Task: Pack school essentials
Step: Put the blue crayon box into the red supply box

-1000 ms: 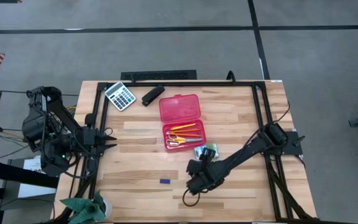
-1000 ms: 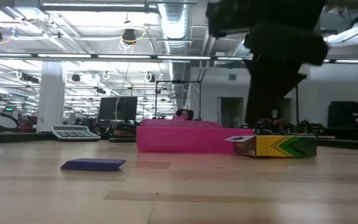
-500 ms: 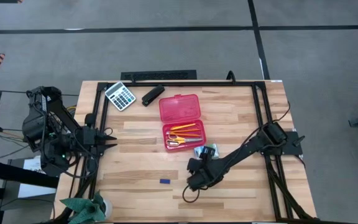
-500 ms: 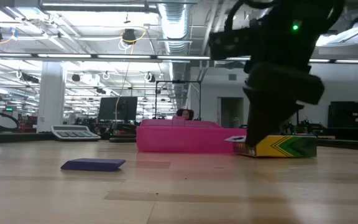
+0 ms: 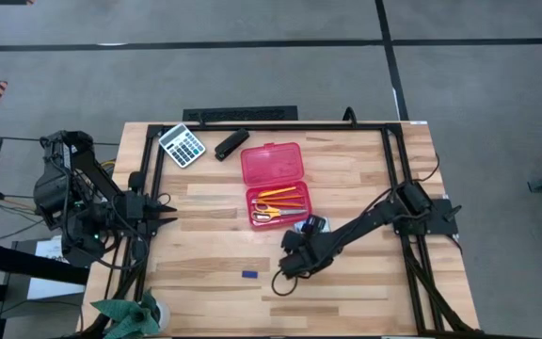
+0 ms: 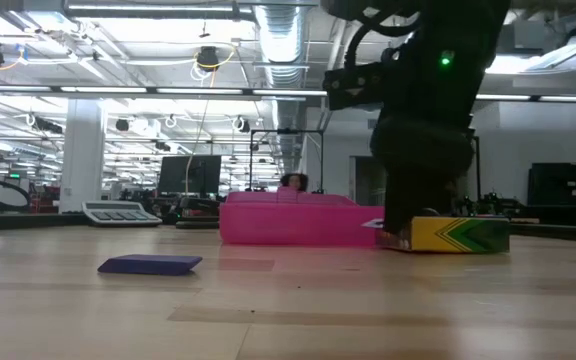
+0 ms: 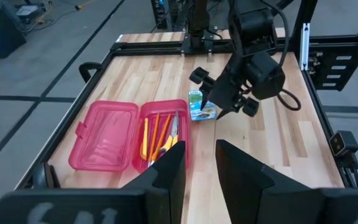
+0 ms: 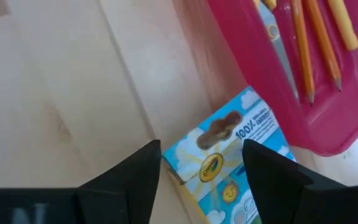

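Observation:
The small packet, blue-and-white on top with a green-and-yellow side, lies flat on the table beside the open pink pencil case. Yellow-handled scissors, two orange pencils and a yellow pen lie in the case's tray. A tiny blue piece lies flat toward the near edge. My right gripper is open, low over the packet's end, one finger on each side. My left gripper waits, open, at the table's left edge. My right gripper comes at the packet's end from above, slanting from the near side, with its open fingers beside that end. I cannot tell whether they touch it. The packet rests flat on the table.
A grey calculator and a black stapler lie at the far left of the table. The case's lid lies open on the far side of the tray. Bare wood stretches between the blue piece and the left arm.
My right gripper has come down onto the packet's end and shifted slightly toward the table's far side. The packet and the case have stayed where they were.

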Tool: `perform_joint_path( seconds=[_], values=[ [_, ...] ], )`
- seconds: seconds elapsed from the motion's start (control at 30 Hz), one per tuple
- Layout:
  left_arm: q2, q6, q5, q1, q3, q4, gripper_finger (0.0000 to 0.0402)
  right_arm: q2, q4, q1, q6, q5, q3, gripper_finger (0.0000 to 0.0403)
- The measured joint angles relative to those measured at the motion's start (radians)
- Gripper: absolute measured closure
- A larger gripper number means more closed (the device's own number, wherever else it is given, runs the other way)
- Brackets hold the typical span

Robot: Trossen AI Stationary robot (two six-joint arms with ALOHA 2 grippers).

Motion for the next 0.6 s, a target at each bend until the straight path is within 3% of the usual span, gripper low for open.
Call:
perform_joint_path(
  seconds=[0.17,0.5,0.6],
  values=[
    [0.0,0.0,0.0,0.0,0.0,0.0,0.0319,0.0,-0.012,-0.013,0.001,0.0,0.0,0.0219],
    [0.0,0.001,0.007,0.0,0.0,-0.009,0.0319,-0.001,-0.079,-0.012,0.135,-0.034,0.0,0.0385],
    [0.0,0.001,0.008,0.0,0.0,-0.021,0.0319,-0.005,-0.084,-0.01,0.182,-0.069,0.001,0.0396]
  ],
)
